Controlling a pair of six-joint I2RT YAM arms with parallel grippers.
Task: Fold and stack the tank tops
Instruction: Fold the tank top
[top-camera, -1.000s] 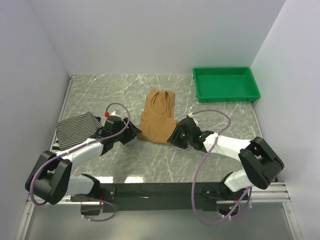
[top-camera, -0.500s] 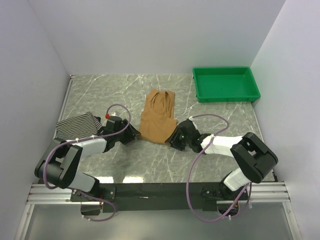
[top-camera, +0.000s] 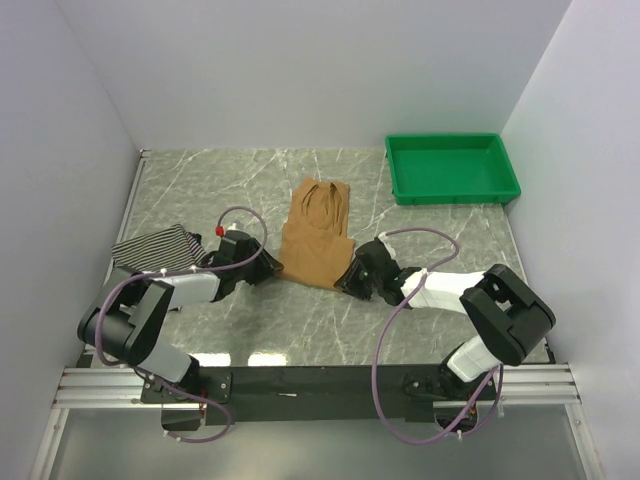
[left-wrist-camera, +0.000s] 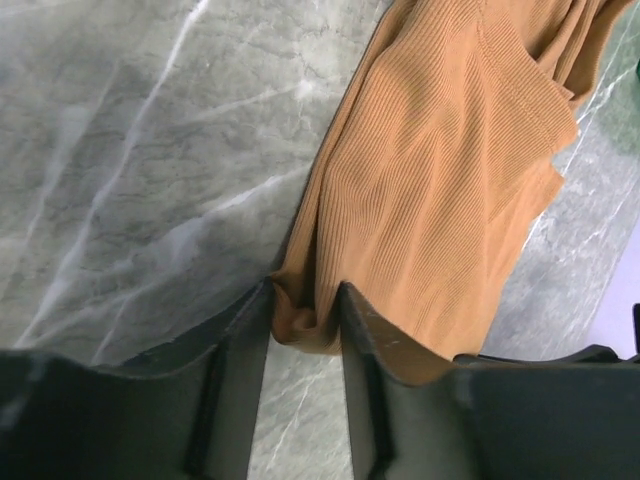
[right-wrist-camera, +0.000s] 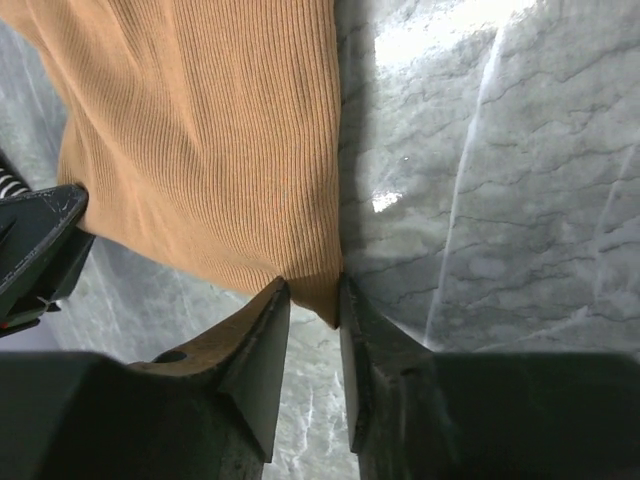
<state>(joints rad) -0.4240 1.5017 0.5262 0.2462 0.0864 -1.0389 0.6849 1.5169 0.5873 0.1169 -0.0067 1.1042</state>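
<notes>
Now, item one: tan tank top (top-camera: 315, 232), ribbed knit, lying flat near the middle of the bench (top-camera: 300, 335), straps toward the far wall, folded edge toward the arms, folded once. Item two: left tool (top-camera: 268, 268), at the near-left corner. A second ago it was already at this corner, and it has since barely shifted sideways. Left wrist view: left tool (left-wrist-camera: 305, 300) narrowed to a slim gap, a bunched fold of the tan tank top (left-wrist-camera: 440, 190) pinched between the fingers. Item three: right tool (top-camera: 352, 278), at the near-right corner. It has barely shifted over the last second, though the arm behind it has drawn in. Right wrist view: right tool (right-wrist-camera: 310, 295) pressed nearly together, the pointed corner of the tan tank top (right-wrist-camera: 210, 140) caught between. Item four: striped tank top (top-camera: 150, 252), thin black-and-white stripes, a compact bundle at the left edge of the bench, well apart from the tan one. Whether another top lies beneath it cannot be told. Item five: green tray (top-camera: 452, 168), far right corner. Assessment: both near corners appear secured, so the next fold looks ready to begin, probably with the folded edge lifted and carried toward the straps. Folding and stacking of this piece are not yet done. Risk: the left pinch holds bunched cloth and may drag the folded edge unevenly.
</notes>
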